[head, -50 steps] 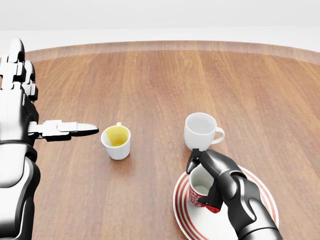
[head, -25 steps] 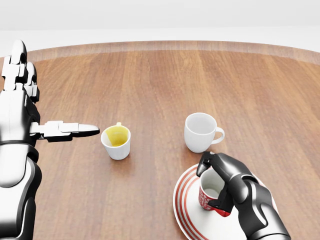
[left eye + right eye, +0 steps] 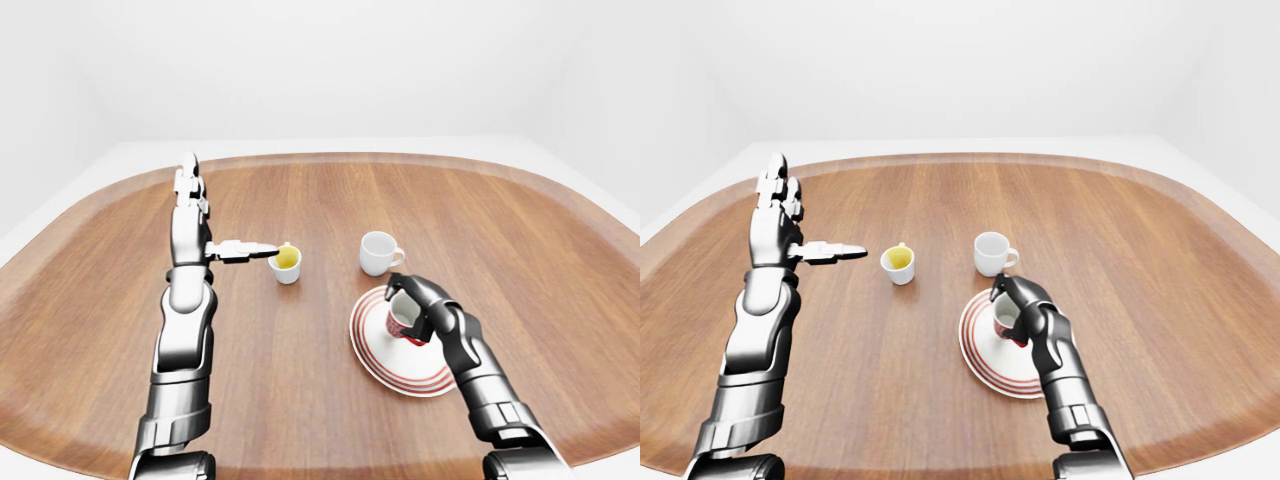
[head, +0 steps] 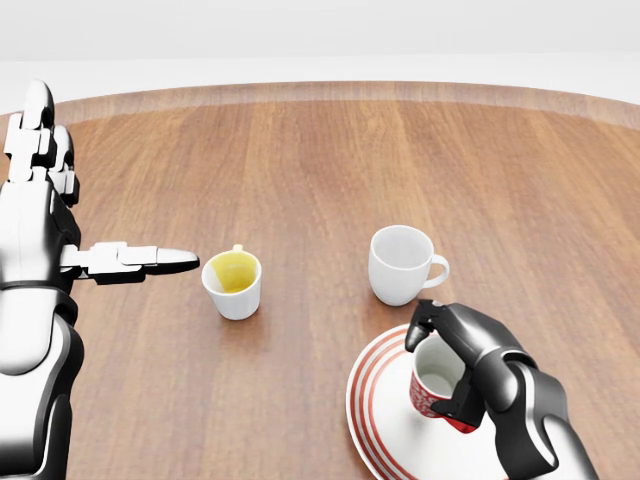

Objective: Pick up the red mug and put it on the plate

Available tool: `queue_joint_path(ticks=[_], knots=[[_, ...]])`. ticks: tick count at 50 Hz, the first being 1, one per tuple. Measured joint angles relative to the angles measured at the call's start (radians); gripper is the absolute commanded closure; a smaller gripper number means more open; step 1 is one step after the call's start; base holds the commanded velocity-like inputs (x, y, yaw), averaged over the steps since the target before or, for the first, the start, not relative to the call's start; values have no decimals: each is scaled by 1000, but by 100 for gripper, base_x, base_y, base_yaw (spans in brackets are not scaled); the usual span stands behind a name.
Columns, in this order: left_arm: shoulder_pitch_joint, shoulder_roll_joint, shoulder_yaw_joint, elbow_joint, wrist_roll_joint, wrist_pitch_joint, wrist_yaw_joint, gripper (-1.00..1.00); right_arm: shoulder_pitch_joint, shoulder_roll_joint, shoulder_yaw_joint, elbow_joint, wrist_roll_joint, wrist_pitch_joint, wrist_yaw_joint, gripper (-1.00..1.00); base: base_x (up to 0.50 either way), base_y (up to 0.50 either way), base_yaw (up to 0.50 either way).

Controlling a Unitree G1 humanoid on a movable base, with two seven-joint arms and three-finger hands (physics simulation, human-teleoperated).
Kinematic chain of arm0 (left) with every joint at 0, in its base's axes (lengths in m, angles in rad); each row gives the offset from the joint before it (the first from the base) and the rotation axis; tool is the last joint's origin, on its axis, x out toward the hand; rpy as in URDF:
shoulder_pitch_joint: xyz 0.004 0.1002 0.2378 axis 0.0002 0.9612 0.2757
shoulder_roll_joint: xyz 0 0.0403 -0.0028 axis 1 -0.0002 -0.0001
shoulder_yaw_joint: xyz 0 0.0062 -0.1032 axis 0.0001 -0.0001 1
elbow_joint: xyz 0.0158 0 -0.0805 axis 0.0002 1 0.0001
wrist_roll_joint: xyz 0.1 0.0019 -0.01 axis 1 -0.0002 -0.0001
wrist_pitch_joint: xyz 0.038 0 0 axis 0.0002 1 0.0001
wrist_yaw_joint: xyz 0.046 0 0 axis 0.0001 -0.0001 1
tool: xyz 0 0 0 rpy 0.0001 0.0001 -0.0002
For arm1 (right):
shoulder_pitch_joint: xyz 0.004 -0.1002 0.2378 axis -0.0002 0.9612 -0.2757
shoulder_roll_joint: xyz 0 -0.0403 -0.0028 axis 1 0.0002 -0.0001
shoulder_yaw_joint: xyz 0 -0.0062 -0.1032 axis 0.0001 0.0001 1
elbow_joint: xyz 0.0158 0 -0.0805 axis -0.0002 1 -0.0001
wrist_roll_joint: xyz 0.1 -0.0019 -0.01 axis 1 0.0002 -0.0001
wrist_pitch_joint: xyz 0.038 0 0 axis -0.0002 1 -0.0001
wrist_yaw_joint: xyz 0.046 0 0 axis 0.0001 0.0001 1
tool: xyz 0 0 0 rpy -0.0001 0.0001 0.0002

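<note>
The red mug (image 4: pixel 432 388), white inside, is over the middle of the red-striped white plate (image 4: pixel 366 422) at the bottom right of the head view. My right hand (image 4: pixel 441 378) is shut on the mug, with fingers over its rim and thumb low on its side. Whether the mug's base touches the plate is hidden by the hand. My left hand (image 4: pixel 95 200) stands open at the left edge, fingers pointing up and thumb pointing right, holding nothing.
A white mug (image 4: pixel 401 263) stands just above the plate, handle to the right. A small white cup (image 4: pixel 233 284) with yellow inside sits by my left thumb tip. The round wooden table (image 3: pixel 320 200) has a raised rim.
My right hand has carried the red mug to the right and slightly down in the head view, further onto the plate. The left arm has stayed put.
</note>
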Motion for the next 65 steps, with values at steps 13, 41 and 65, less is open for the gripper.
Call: queue_joint_path(ticks=[13,41,65], knots=[[2,0,1,-1,-2,0,0,-100,16,-1,-4,-17,-11,0,8,100,0,0,0],[6,-2,-1,-8,2,0,-1,-100,23,-13,-12,18,1,0,-7,100,0,0,0],[8,-2,0,-18,2,0,-3,-100,13,-14,-13,32,-4,0,-20,-100,0,0,0]])
